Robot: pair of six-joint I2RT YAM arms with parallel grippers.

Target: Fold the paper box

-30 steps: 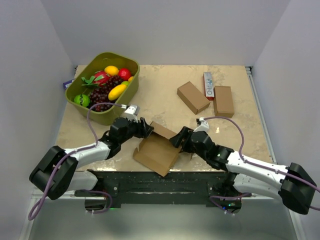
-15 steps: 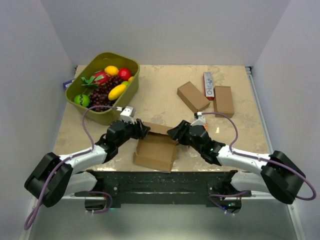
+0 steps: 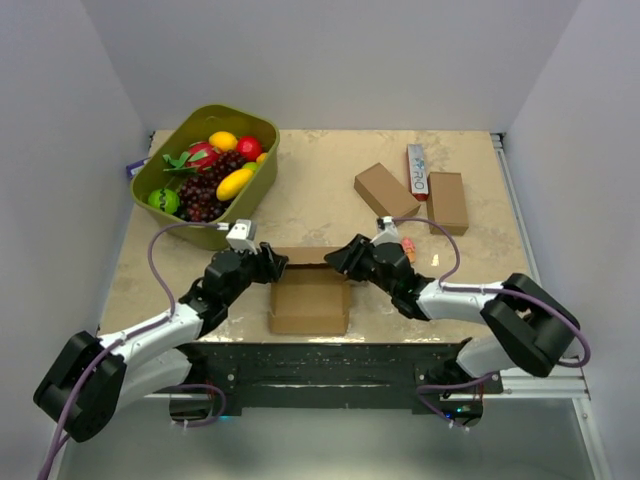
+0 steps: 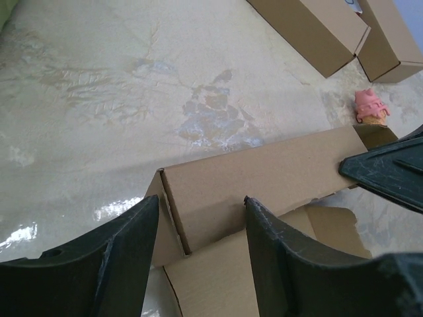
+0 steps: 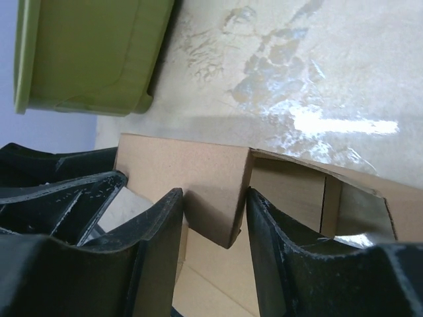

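Note:
The paper box (image 3: pixel 308 300) lies near the table's front edge, a brown cardboard tray with its flat panel toward me and its back wall standing. My left gripper (image 3: pixel 270 262) is at the back wall's left corner. In the left wrist view its jaws (image 4: pixel 201 198) are open and straddle that corner of the box (image 4: pixel 264 172), where a small side flap shows. My right gripper (image 3: pixel 338 258) is at the right corner. Its jaws (image 5: pixel 215 191) stand close on either side of a hanging cardboard corner (image 5: pixel 211 178); I see no pinch.
A green bin (image 3: pixel 215 238) of toy fruit stands at the back left, close behind the left arm. Two plain brown boxes (image 3: pixel 385 193) (image 3: pixel 447 202) and a white-and-red carton (image 3: pixel 417 170) lie at the back right. A small pink object (image 3: pixel 407 248) sits beside the right gripper.
The box has turned from skewed to square with the table edge. My right gripper has moved farther from me along with it, my left one slightly to the left. The right jaws have narrowed around the corner.

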